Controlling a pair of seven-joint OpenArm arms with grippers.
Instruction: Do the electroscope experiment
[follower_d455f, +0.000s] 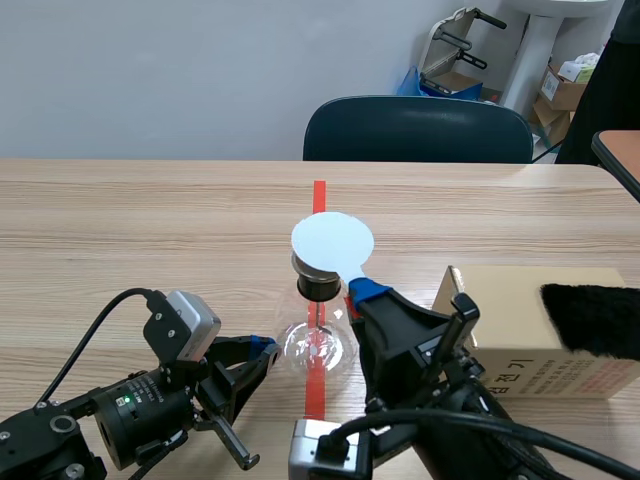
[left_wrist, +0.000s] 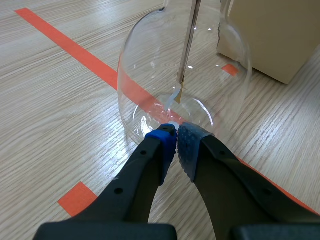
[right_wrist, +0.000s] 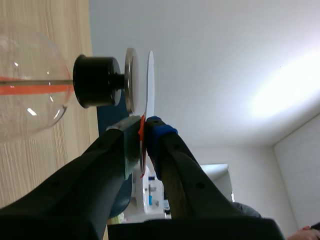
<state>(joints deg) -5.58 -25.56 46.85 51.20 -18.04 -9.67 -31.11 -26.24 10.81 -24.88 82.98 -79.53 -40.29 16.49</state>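
Note:
The electroscope is a round glass flask (follower_d455f: 316, 342) with a black stopper (follower_d455f: 320, 285) and a metal plate on top, standing on the red tape line. Inside it a rod (left_wrist: 189, 40) ends in thin foil leaves (left_wrist: 177, 93). My left gripper (follower_d455f: 262, 350) is shut, and its tips (left_wrist: 175, 131) rest against the flask's (left_wrist: 150, 60) base. My right gripper (follower_d455f: 366, 291) is shut on the handle of a flat white disc (follower_d455f: 332, 243). The disc (right_wrist: 150, 80) hovers just over the metal plate (right_wrist: 129, 80), above the stopper (right_wrist: 97, 81), with a thin gap between them.
A cardboard box (follower_d455f: 520, 345) stands to the right of the flask, with a black furry cloth (follower_d455f: 592, 318) draped over its right end. The box (left_wrist: 270, 35) is beside the flask. A dark chair (follower_d455f: 418, 130) stands at the table's far edge.

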